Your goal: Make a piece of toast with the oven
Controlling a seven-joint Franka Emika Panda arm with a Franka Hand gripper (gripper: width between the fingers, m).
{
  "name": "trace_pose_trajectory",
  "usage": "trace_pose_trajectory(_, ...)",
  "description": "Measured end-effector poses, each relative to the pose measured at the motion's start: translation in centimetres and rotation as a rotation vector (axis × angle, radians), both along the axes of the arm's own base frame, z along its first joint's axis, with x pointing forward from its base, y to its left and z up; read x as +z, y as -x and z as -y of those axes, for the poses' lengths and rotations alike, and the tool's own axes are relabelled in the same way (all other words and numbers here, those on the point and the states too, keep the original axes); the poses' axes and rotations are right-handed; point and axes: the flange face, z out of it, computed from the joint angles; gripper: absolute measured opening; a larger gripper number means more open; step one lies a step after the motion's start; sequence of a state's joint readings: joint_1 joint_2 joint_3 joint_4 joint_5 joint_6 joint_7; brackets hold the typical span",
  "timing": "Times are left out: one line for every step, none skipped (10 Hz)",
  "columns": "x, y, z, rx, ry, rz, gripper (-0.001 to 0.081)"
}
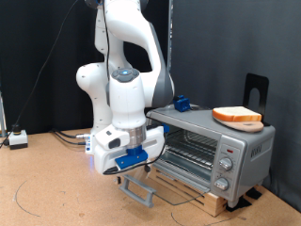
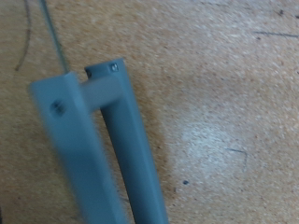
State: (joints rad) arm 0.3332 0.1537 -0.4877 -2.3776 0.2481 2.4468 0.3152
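Note:
The silver-grey oven (image 1: 246,151) stands at the exterior view's right, its glass door dropped open and the wire rack (image 1: 191,147) showing inside. The piece of toast (image 1: 236,114) lies on a tan plate (image 1: 246,124) on the oven's roof. My gripper (image 1: 133,161) hangs low in front of the open door, just above the door's handle (image 1: 139,192). In the wrist view only the grey handle bar (image 2: 123,149) and its bracket show close up over the brown floor; my fingers do not appear there.
Two knobs (image 1: 226,166) sit on the oven's front panel. The oven rests on a wooden base (image 1: 215,201). A small blue object (image 1: 181,102) and a black stand (image 1: 256,89) are near the oven's top. A white box (image 1: 17,138) with cables lies at the exterior view's left.

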Motion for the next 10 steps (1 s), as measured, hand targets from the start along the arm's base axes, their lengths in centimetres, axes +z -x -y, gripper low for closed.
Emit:
trace_pose_trajectory(-0.3,0.2,0.9,-0.001,0.003,-0.006,0.0809)
trace_pose_trajectory(-0.4,0.5,2.1,0.003,0.004,-0.006,0.0809)
trace_pose_trajectory(-0.4,0.9,3.5,0.009,0.008,-0.004,0.0809)
trace_pose_trajectory(-0.2,1.3,5.0,0.015,0.012,-0.006,0.0809)
trace_pose_trajectory(0.0,1.8,6.4,0.037,0.015,-0.004,0.0809)
trace_pose_trajectory(0.4,2.3,7.1,0.059,0.009,0.004,0.0809)
trace_pose_trajectory(0.4,2.3,6.9,0.054,0.005,0.000,0.0809)
trace_pose_trajectory(0.5,2.3,6.4,0.054,-0.047,-0.013,0.0809)
trace_pose_trajectory(1.5,2.2,5.7,0.062,-0.135,-0.014,0.0809)
trace_pose_trajectory(2.8,2.2,5.1,0.068,-0.226,-0.001,0.0809)
